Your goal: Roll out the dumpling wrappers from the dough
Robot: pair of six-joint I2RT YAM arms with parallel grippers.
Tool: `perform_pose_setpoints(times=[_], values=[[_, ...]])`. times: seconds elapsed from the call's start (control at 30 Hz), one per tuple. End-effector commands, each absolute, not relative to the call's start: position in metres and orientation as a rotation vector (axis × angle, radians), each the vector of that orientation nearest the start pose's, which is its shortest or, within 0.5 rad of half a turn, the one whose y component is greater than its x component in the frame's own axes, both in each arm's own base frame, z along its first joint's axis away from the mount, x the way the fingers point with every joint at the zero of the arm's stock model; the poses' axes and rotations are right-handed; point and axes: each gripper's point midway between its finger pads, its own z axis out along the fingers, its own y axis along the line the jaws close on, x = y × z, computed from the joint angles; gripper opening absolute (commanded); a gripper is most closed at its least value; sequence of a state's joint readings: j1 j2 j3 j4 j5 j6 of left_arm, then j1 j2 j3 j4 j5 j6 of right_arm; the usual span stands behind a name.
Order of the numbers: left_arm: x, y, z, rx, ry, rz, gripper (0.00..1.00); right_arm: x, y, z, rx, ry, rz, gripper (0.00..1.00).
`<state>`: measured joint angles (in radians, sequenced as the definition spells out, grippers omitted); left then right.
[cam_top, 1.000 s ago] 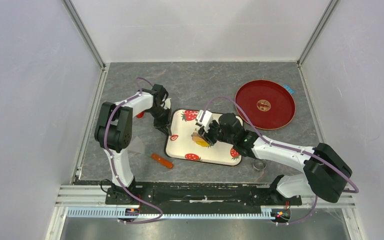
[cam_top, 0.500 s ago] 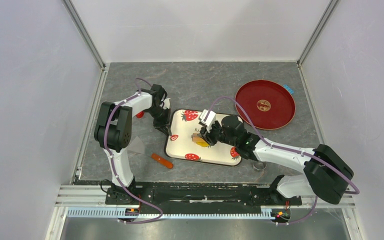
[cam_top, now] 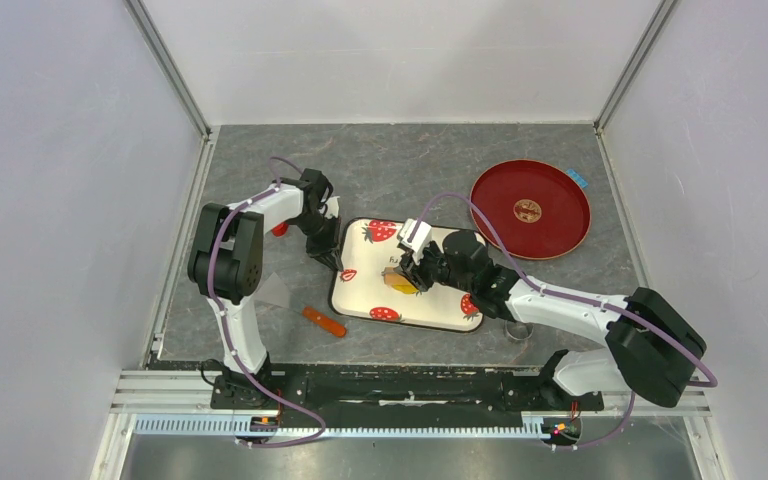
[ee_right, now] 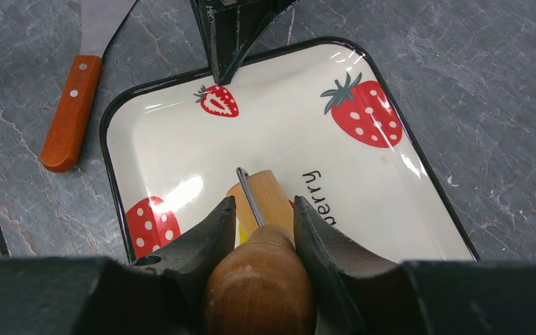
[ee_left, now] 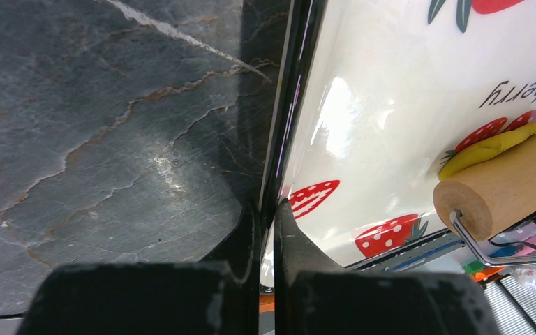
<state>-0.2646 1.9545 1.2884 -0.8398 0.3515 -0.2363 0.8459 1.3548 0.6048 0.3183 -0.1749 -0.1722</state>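
The dough is a flattened yellow patch (cam_top: 400, 284) on the strawberry-print tray (cam_top: 364, 288), mostly under the wooden roller (cam_top: 396, 274). In the left wrist view the dough (ee_left: 487, 147) sticks out from beneath the roller barrel (ee_left: 513, 183). My right gripper (ee_right: 262, 209) is shut on the roller's brown handle (ee_right: 258, 283); only a yellow sliver of dough (ee_right: 241, 232) shows beside the barrel (ee_right: 269, 194). At the tray's left side, my left gripper (ee_left: 269, 208) is shut on the black rim (ee_left: 294, 84). No dumpling wrappers show in any view.
A red round plate (cam_top: 530, 208) lies at the far right. A scraper with an orange handle (cam_top: 323, 321) lies left of the tray's near corner, also seen from the right wrist (ee_right: 68, 115). A small metal ring (cam_top: 518, 329) sits by the tray's near right corner.
My right gripper and the roller have barely moved over the dough. The left gripper has held still on the tray rim.
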Motion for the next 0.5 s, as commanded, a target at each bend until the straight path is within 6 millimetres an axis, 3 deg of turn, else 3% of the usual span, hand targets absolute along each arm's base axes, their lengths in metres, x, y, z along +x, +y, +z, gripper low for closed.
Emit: perform_pose_setpoints(times=[0.0, 0.47], values=[[0.311, -0.143, -0.003, 0.053, 3.072, -0.489, 0.02, 0.071, 0.207, -0.039, -1.29, 2.658, 0.789, 0.0], [0.316, -0.131, -0.001, 0.016, 3.055, -0.398, 0.02, 0.068, 0.205, -0.042, -1.282, 2.661, 0.803, 0.0]])
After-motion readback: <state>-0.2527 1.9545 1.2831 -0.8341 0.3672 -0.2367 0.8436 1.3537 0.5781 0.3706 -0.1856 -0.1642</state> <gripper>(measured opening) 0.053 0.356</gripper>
